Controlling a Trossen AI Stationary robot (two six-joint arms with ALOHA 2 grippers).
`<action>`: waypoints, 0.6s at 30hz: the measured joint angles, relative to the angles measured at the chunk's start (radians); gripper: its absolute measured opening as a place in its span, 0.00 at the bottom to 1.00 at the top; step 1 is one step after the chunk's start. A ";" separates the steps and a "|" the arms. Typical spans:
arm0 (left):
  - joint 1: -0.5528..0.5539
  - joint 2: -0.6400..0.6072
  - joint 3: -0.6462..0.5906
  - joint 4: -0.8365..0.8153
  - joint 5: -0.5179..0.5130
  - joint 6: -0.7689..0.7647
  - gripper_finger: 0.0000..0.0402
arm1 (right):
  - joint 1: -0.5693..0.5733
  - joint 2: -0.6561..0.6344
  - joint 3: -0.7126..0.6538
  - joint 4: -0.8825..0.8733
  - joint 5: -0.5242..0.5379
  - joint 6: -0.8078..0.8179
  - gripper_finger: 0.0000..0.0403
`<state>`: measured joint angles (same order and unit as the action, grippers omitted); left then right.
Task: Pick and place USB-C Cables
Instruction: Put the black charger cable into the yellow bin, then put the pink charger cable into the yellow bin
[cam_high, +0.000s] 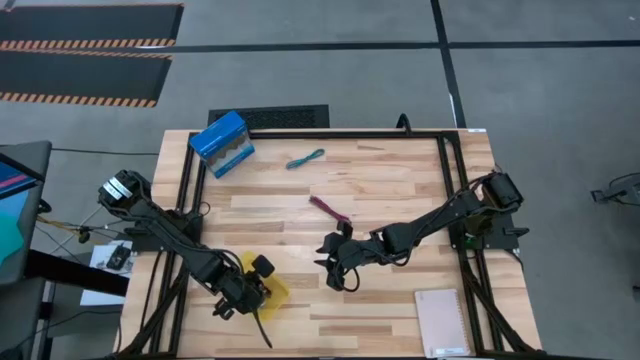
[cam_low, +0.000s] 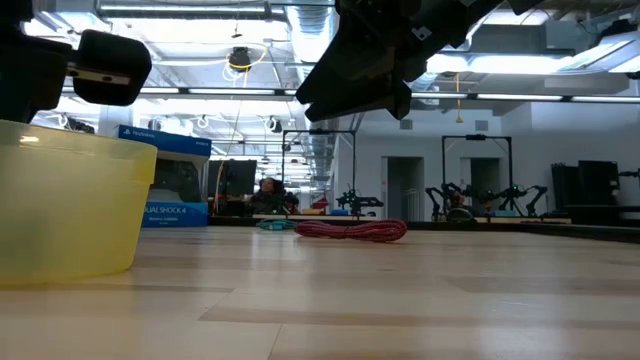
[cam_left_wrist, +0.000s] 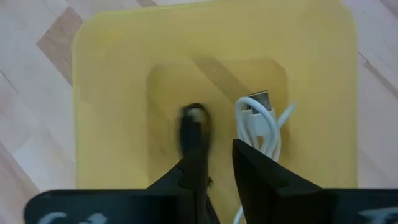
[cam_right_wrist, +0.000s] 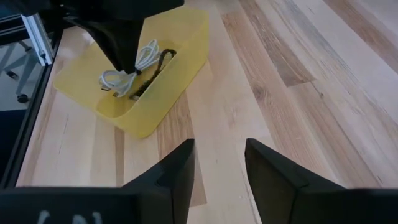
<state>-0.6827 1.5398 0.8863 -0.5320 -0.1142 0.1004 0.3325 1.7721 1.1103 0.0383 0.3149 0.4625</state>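
Observation:
The yellow tray (cam_high: 277, 291) sits near the table's near-left part. In it lie the white cable (cam_left_wrist: 260, 122) and the black cable (cam_left_wrist: 194, 129), also seen as white cable (cam_right_wrist: 132, 65) and black cable (cam_right_wrist: 153, 71). My left gripper (cam_left_wrist: 219, 157) hovers over the tray, pointing down, open by a narrow gap, with the black cable running under one finger. The dark red cable (cam_high: 328, 208) and the teal cable (cam_high: 305, 158) lie on the bare wood farther back. My right gripper (cam_right_wrist: 220, 149) is open over bare table right of the tray (cam_right_wrist: 186, 37).
A blue box (cam_high: 222, 143) stands at the far-left corner, and a pale notebook (cam_high: 441, 321) lies at the near-right. A black frame rail (cam_high: 445, 170) runs along the table's sides. Bare wood lies between the tray and the dark red cable (cam_low: 350, 230).

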 joint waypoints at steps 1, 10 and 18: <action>0.000 0.000 0.000 0.000 0.002 -0.007 0.17 | 0.000 0.000 0.000 0.000 0.000 0.000 0.43; 0.000 -0.017 0.005 -0.047 -0.004 -0.011 0.33 | -0.014 0.000 0.000 0.000 -0.001 0.000 0.52; 0.011 -0.094 0.110 -0.249 -0.097 -0.058 0.41 | -0.077 0.000 0.000 -0.012 -0.001 -0.085 0.53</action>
<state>-0.6719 1.4456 0.9960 -0.7813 -0.2113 0.0427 0.2554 1.7721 1.1103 0.0262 0.3142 0.3771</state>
